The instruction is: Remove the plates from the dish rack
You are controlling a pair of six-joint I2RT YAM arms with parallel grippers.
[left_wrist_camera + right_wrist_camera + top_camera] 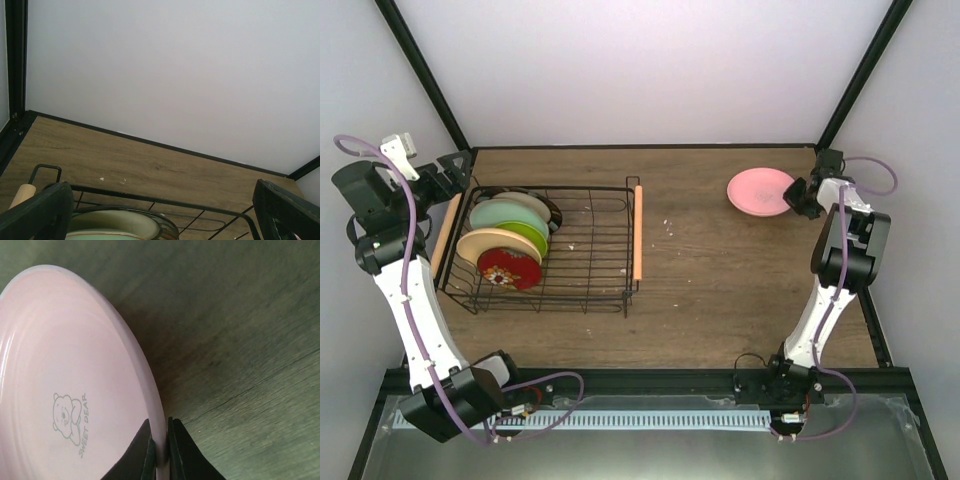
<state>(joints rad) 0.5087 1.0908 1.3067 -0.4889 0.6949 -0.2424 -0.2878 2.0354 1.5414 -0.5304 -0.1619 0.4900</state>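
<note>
The black wire dish rack (590,262) stands at the left of the table. Several plates stand on edge in its left half: dark-rimmed (542,204), pale mint (498,213), lime green (533,237), yellow-orange (483,244) and dark red patterned (510,268). My left gripper (455,172) is open and empty above the rack's far left corner. Its wrist view shows the rack's rim (200,205) and the dark-rimmed plate (125,220) below its spread fingers (35,212). My right gripper (798,197) is shut on the edge of the pink plate (760,190) at the far right. In the right wrist view both fingers pinch the plate's rim (65,390).
The rack has wooden rod handles on its left side (445,232) and right side (638,232). Its right half holds no plates. Black frame posts rise at the back corners, and walls close the table on three sides. Bare wood table (720,270) lies between the rack and the pink plate.
</note>
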